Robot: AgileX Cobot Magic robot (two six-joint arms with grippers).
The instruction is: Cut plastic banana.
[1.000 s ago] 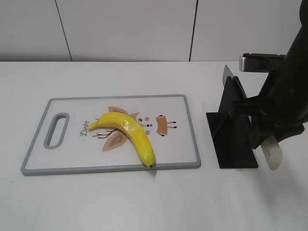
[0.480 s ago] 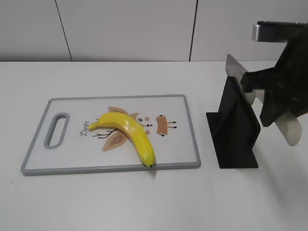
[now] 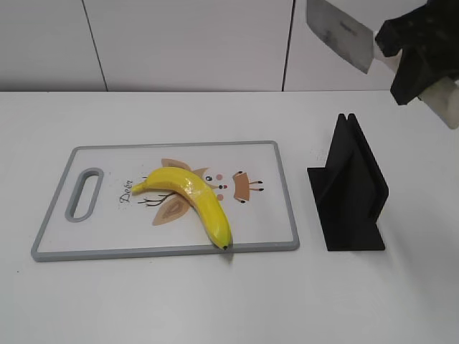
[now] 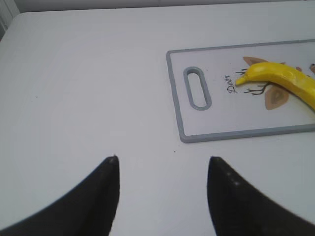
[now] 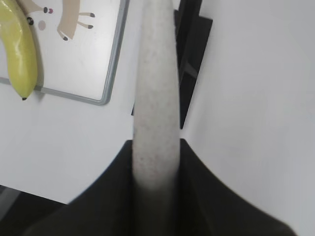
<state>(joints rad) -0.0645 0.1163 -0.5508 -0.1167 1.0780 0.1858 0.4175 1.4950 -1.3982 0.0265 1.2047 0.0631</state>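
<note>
the right gripper's (image 5: pixel 153 184) jaws are clamping the pale handle (image 5: pixel 155 93) of a knife (image 3: pixel 340 34), holding it high in the air above the black stand (image 3: pixel 351 188). in the exterior view the steel blade is pointing left and up toward the wall, with the handle end sticking out to the right of the gripper (image 3: pixel 423 50). the left gripper's (image 4: pixel 162 194) jaws are standing apart with nothing between them, hovering over the bare white surface (image 4: pixel 88 98), well left of the board (image 4: pixel 183 123). the banana (image 3: pixel 192 201) is lying on the board (image 3: pixel 285 197), stem toward the handle slot (image 3: pixel 84 193) and dark tip reaching the board's near edge. in the right wrist view the banana (image 5: pixel 19 54) is showing at the upper left, with the stand (image 5: pixel 189 59) directly behind the handle.
</note>
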